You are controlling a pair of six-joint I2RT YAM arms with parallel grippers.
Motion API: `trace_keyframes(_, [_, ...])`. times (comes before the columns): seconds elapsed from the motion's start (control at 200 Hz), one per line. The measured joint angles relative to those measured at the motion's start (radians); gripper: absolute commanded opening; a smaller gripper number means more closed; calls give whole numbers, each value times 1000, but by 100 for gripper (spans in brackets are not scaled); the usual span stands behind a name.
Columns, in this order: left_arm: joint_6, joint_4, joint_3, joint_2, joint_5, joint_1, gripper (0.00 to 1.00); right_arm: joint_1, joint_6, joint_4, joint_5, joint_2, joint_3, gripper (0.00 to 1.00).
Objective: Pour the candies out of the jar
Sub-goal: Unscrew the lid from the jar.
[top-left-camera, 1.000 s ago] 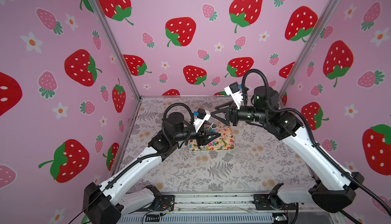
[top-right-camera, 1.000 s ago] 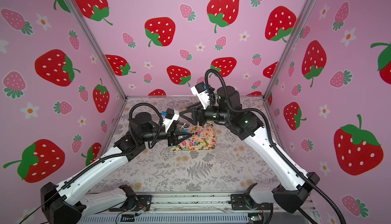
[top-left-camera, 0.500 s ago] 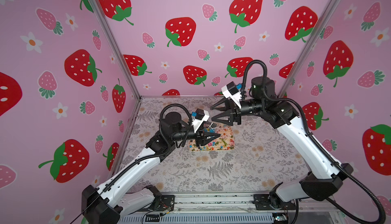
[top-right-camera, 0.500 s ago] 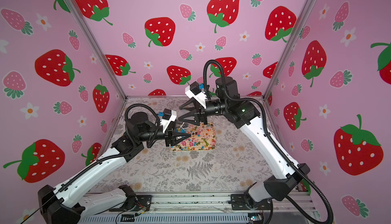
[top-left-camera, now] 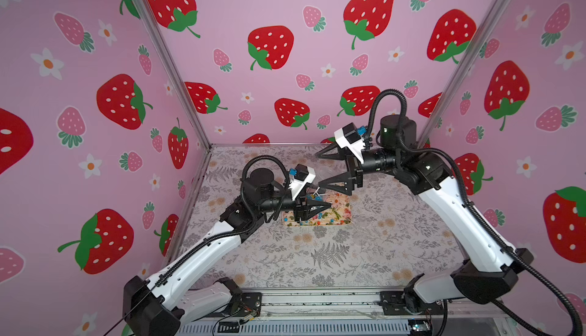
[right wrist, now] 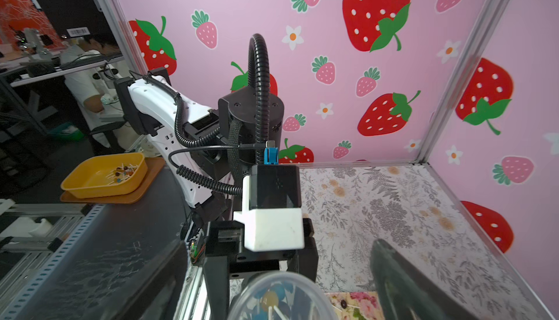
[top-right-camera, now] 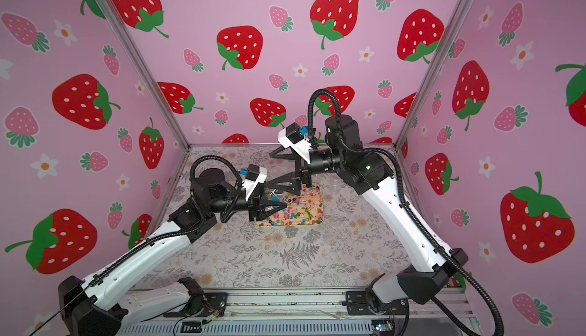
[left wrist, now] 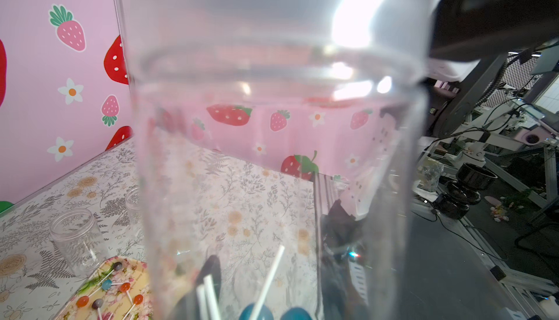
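Note:
My left gripper point(top-left-camera: 321, 206) point(top-right-camera: 282, 206) is shut on a clear plastic jar point(left wrist: 272, 152) and holds it upright above a floral tray point(top-left-camera: 344, 221) point(top-right-camera: 318, 220). Candies point(left wrist: 254, 312) with white sticks and blue heads lie inside the jar. More candies point(top-right-camera: 299, 207) point(left wrist: 121, 286) are scattered on the tray. My right gripper point(top-left-camera: 318, 170) point(top-right-camera: 269, 171) point(right wrist: 278, 243) is wide open. The jar's round rimmed end point(right wrist: 281, 297) sits between its fingers point(right wrist: 402, 282) without touching them.
Two empty clear jars point(left wrist: 75, 237) point(left wrist: 133, 200) stand on the floral tabletop behind the tray. Pink strawberry walls close off the left, back and right. Outside the cell, a yellow bin point(right wrist: 102, 176) holding lollipops rests on an orange tray.
My right gripper's jaws have spread wide apart around the jar's end, and its arm has drawn back a little to the right. The left arm and the jar have hardly moved.

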Motion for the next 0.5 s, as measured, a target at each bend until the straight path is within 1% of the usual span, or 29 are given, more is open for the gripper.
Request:
trace_keyframes(0.18, [0,0,0,0,-5,0,42,0,231,64,159,-66,0,96])
trace_keyframes(0.27, [0,0,0,0,-9,0,42,8,320,67,241,-85,-4,96])
trace_keyframes(0.38, [0,0,0,0,-16,0,42,22,381,58,320,-101,-39,96])
trace_keyframes(0.5, [1,0,0,0,-23,0,42,48,416,30,367,-96,-68,97])
